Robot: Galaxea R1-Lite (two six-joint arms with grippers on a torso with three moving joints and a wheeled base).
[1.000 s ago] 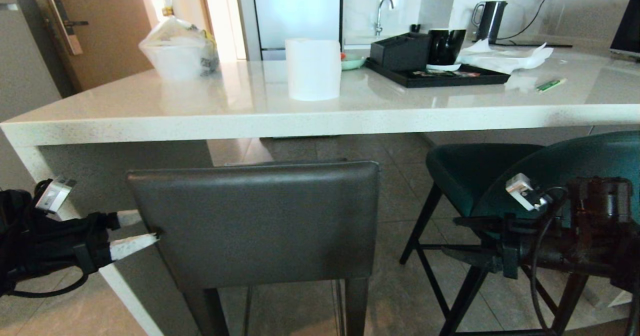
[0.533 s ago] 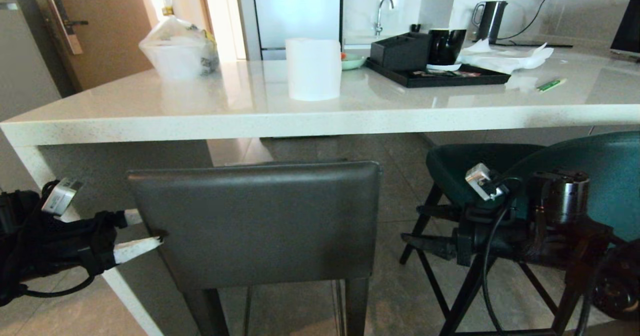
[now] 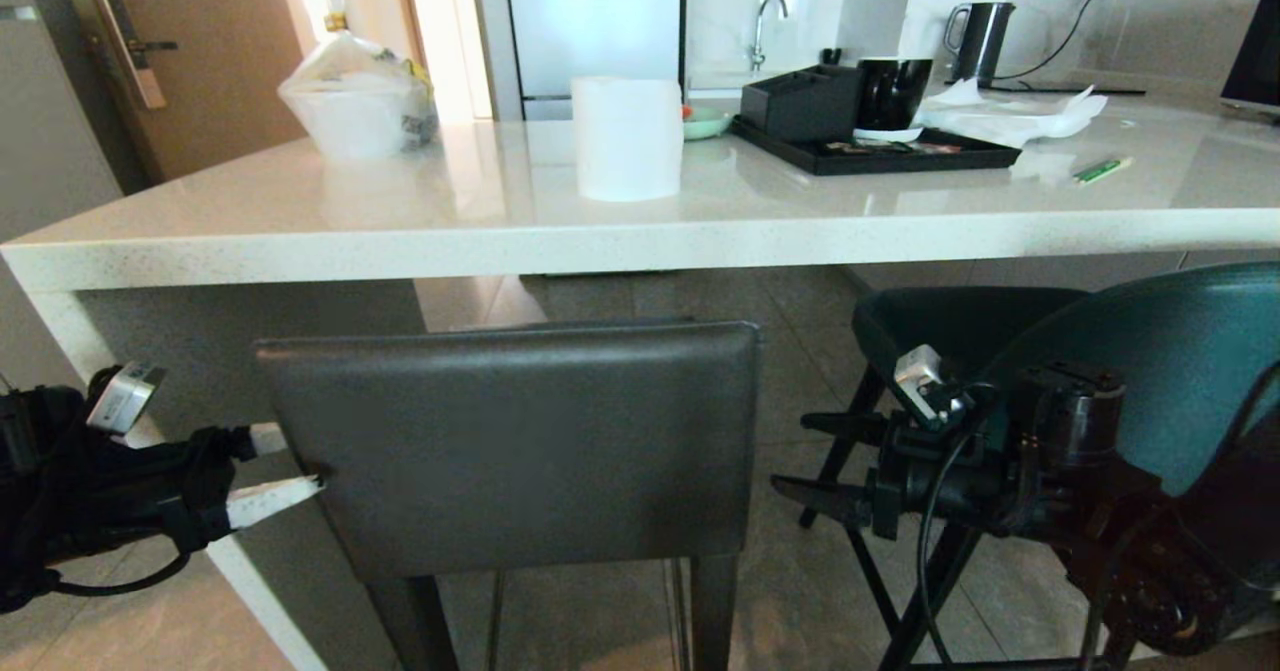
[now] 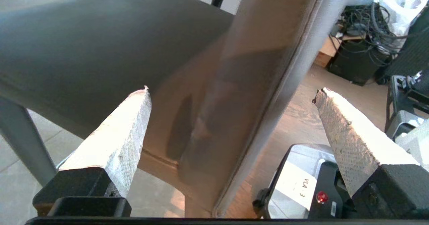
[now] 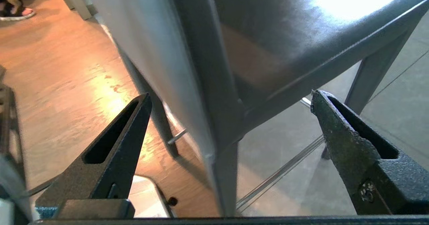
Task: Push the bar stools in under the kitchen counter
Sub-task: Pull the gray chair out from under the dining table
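Bracing the grey stool (image 3: 510, 446) from both sides ahead of the push, to judge by how things stand. Left claw (image 3: 285, 466) spread wide at the left edge of the square backrest, white-wrapped fingertips (image 4: 134, 117) straddling that edge: one in front, one behind, the rear tip touching or nearly touching the leather in the head view. Right claw (image 3: 815, 461) also spread, dark fingers (image 5: 127, 131) level with the backrest's right edge but apart from it, the stool's rear corner post framed between them in the right wrist view.

Next move, as a judgement: bringing the right claw up to the right edge, then either pinching both edges or setting the rear fingers flat against the back, and driving forward evenly so the stool slides straight and does not twist or tip on its tall legs.

Grey stool: smooth leather back with a stitched seam, dark glossy seat, square legs, thin metal footrest rail. Standing on the tiled floor with seat partly beneath the white surface (image 3: 700, 236), backrest out in front of its edge. Teal stool (image 3: 1150, 351) to the right, rounded back, thin black legs, also with its back out from the surface, not yet attended to.
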